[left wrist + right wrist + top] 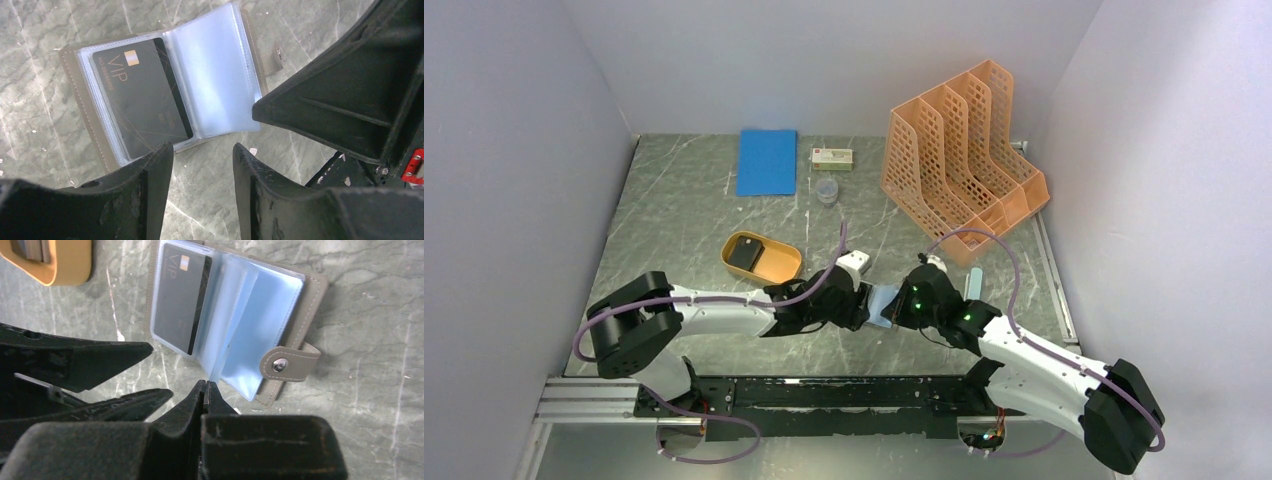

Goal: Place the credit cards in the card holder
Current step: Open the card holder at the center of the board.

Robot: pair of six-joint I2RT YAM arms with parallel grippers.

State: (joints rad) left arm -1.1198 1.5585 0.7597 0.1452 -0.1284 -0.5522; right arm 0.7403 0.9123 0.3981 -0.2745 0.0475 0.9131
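The card holder (882, 303) lies open on the table between my two grippers, its grey-brown cover (311, 305) down and its clear sleeves up. A black VIP credit card (140, 95) (177, 305) sits in its left sleeve. My left gripper (202, 147) hovers just in front of the holder's near edge, open, with only bare table between its fingers. My right gripper (205, 383) is shut on the edge of one clear sleeve leaf, holding it raised. A stack of more cards, a dark one on top, lies in the orange oval tray (774, 268).
At the back stand a blue notebook (766, 161), a small box (832, 157), a small clear cup (826, 190) and an orange perforated file rack (964, 160). White walls close in both sides and the back.
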